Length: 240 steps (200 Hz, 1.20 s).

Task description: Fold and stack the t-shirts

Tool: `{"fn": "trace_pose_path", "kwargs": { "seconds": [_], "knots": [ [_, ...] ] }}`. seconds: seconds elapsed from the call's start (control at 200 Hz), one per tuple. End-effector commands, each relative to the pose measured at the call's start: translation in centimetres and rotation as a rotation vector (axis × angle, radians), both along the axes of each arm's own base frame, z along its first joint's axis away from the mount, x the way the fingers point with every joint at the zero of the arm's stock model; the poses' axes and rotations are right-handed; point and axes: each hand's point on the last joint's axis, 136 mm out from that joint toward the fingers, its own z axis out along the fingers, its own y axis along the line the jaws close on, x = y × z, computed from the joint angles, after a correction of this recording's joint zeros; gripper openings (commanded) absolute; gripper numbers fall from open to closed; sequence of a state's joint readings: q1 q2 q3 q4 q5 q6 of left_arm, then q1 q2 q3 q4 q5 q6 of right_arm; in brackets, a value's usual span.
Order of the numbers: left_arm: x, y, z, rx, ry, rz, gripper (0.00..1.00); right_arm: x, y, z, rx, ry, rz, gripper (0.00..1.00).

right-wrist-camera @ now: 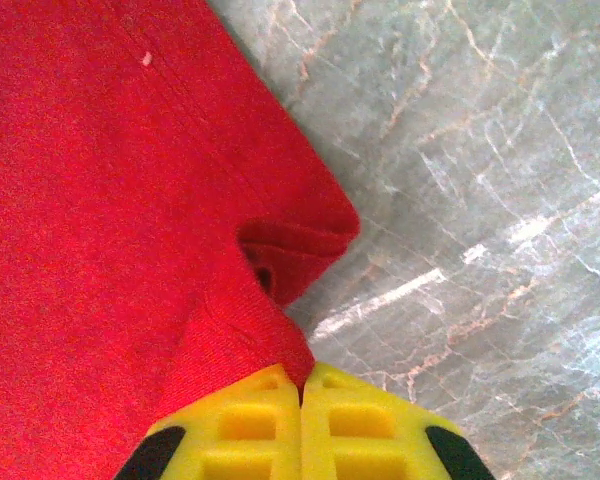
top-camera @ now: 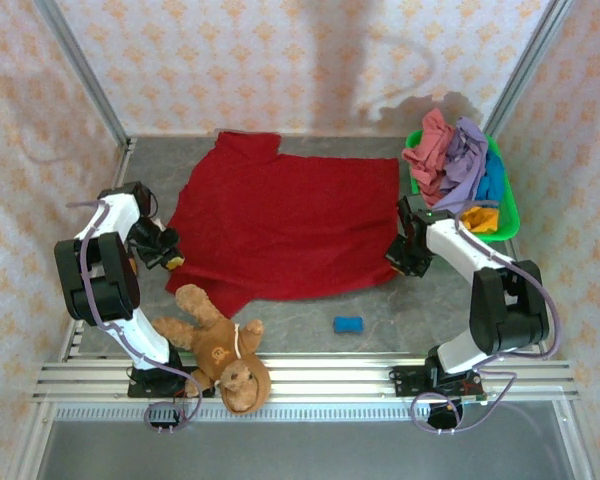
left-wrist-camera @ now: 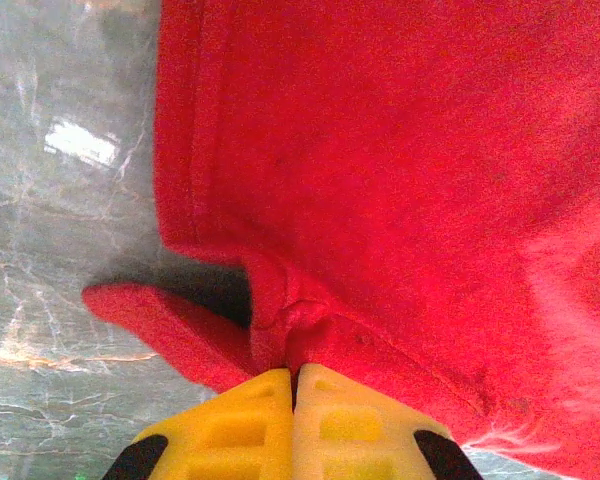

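Observation:
A dark red t-shirt (top-camera: 290, 225) lies spread flat across the middle of the table. My left gripper (top-camera: 176, 261) sits at its left edge, and its yellow fingers (left-wrist-camera: 230, 425) are shut on a bunched fold of the red hem (left-wrist-camera: 280, 320). At the shirt's lower right corner is my right gripper (top-camera: 393, 262). It is shut too, pinching the red cloth (right-wrist-camera: 250, 330) between its fingers (right-wrist-camera: 365, 420). More t-shirts are piled in the basket: salmon pink (top-camera: 432, 145), lavender (top-camera: 465, 160), teal blue (top-camera: 493, 185) and orange-yellow (top-camera: 482, 218).
The green basket (top-camera: 510, 200) stands at the back right, close to my right arm. A brown teddy bear (top-camera: 220, 345) lies at the front left near the left arm's base. A small blue object (top-camera: 348, 324) rests on the grey marbled table (top-camera: 420, 315) in front of the shirt.

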<state>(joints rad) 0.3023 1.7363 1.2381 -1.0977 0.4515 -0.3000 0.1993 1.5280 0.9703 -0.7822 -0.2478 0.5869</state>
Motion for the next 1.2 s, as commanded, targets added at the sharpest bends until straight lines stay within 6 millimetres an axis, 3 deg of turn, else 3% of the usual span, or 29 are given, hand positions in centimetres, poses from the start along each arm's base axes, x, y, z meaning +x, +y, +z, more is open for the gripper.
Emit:
{"fn": "trace_pose_path", "kwargs": {
  "seconds": [0.0,0.305,0.42,1.016,1.196],
  "knots": [
    [1.1,0.1,0.7,-0.032,0.009,0.029,0.0,0.6,-1.1,-0.1,-0.058,0.021,-0.033,0.01],
    [4.6,1.4,1.7,-0.019,-0.001,0.016,0.0,4.0,-1.9,0.1,-0.082,-0.042,-0.105,0.0],
    [5.5,1.7,1.1,-0.027,0.026,0.009,0.0,5.0,-1.9,0.5,-0.086,-0.072,-0.111,0.0],
    [9.2,2.4,2.7,-0.041,-0.023,0.009,0.0,8.9,-1.7,2.1,-0.089,-0.167,-0.15,0.0],
    [10.4,2.3,2.3,-0.044,-0.024,-0.008,0.0,9.5,-2.2,2.4,-0.109,-0.195,-0.175,0.0]
  ]
}}
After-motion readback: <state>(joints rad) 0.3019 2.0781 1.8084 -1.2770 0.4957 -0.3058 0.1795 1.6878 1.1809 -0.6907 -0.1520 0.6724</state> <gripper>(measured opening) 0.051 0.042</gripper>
